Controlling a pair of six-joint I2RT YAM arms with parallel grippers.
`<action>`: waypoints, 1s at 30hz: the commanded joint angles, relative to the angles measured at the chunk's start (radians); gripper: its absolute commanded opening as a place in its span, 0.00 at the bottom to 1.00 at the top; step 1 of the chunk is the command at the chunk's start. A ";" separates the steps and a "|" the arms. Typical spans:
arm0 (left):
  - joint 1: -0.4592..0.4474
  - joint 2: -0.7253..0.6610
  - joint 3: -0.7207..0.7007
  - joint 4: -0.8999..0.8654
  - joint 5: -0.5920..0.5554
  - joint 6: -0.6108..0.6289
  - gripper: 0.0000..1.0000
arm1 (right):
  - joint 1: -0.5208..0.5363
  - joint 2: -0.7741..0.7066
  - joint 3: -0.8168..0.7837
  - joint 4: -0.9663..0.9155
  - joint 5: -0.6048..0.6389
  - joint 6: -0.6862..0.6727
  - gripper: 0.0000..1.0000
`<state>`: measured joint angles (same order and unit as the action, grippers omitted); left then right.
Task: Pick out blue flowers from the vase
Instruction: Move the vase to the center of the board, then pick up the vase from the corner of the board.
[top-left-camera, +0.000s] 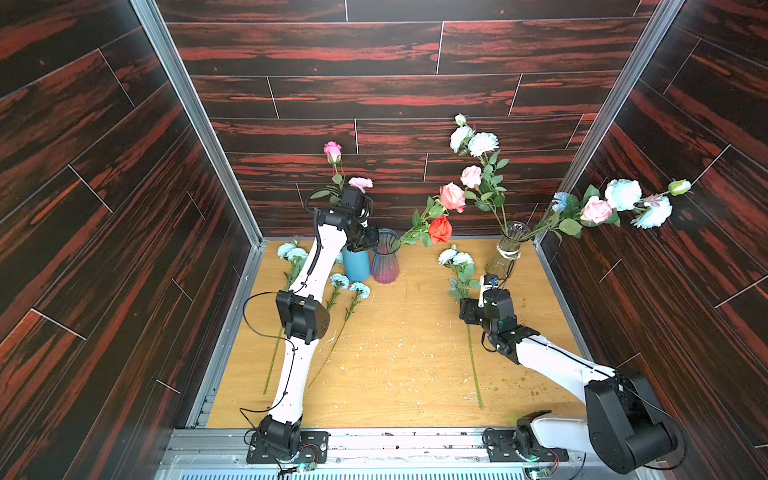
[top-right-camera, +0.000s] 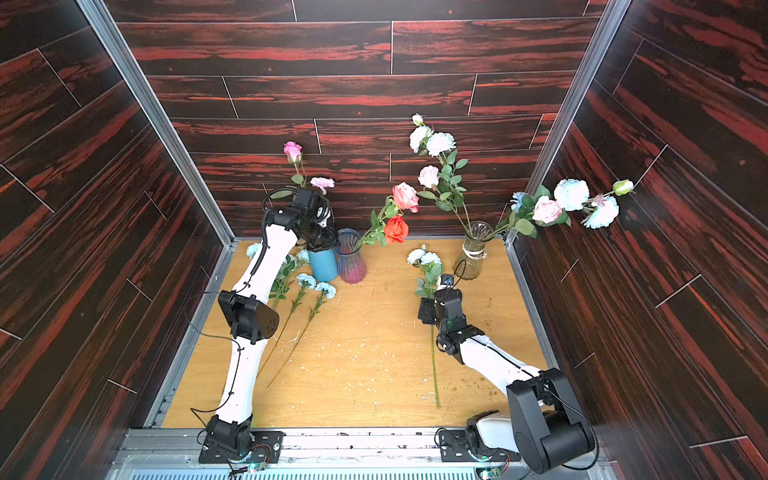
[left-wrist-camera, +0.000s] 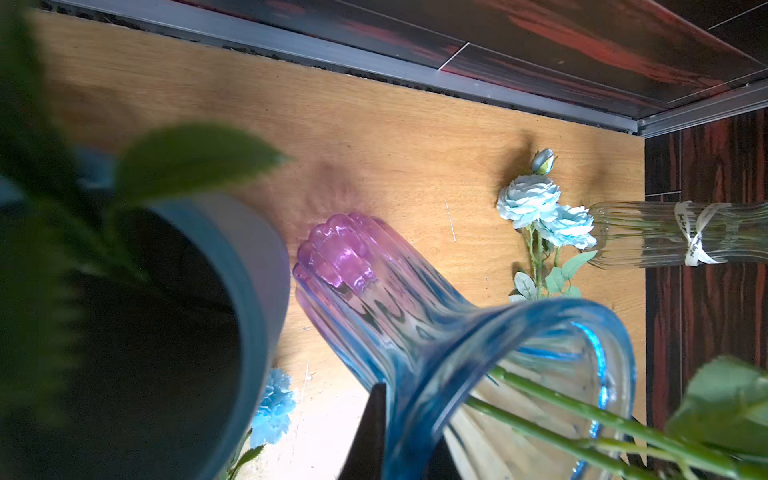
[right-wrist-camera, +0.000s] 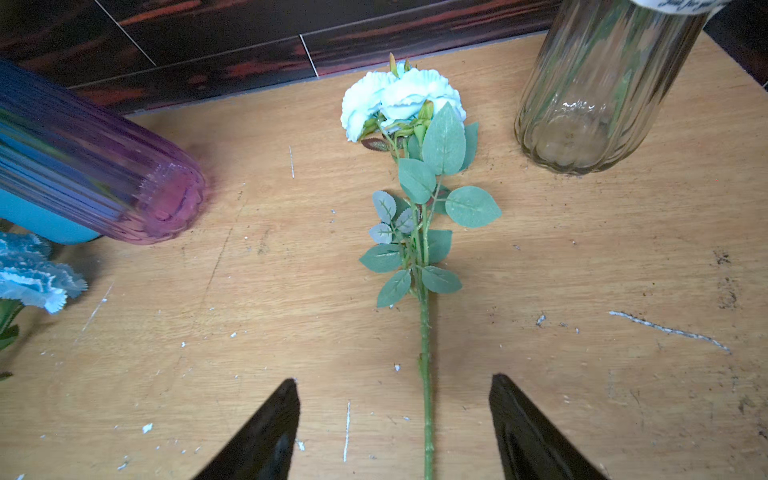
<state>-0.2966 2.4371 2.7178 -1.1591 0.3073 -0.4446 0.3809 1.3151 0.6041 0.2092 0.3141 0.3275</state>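
Blue flowers stand in the clear glass vase (top-left-camera: 507, 249) at the back right, with heads high up (top-left-camera: 482, 143) and leaning right (top-left-camera: 622, 194). One blue flower (right-wrist-camera: 399, 99) lies on the table, and its stem runs between the spread fingers of my right gripper (right-wrist-camera: 394, 378), which is open and hovers just above it. More blue flowers (top-left-camera: 340, 280) lie beside the left arm. My left gripper (left-wrist-camera: 409, 415) is shut on the rim of the purple-blue glass vase (left-wrist-camera: 374, 291), one finger outside and one inside. That vase holds red and pink roses (top-left-camera: 439, 229).
An opaque blue vase (top-left-camera: 356, 264) stands right next to the purple-blue one and holds pink flowers (top-left-camera: 332, 150). Dark wood-pattern walls close in the back and both sides. Pink roses (top-left-camera: 471, 176) share the clear vase. The wooden table (top-left-camera: 395, 353) is scratched.
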 joint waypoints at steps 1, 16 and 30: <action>-0.004 -0.021 0.019 0.066 0.053 -0.003 0.18 | 0.004 0.006 0.024 -0.007 -0.006 -0.009 0.75; -0.006 -0.065 -0.003 0.110 0.049 0.001 0.41 | 0.004 0.011 0.026 -0.007 -0.007 -0.010 0.75; -0.092 -0.302 -0.162 0.163 -0.149 0.114 0.71 | 0.004 0.004 0.017 0.001 -0.008 -0.008 0.76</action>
<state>-0.3511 2.2570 2.5893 -1.0088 0.2386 -0.3882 0.3809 1.3167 0.6052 0.2096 0.3092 0.3241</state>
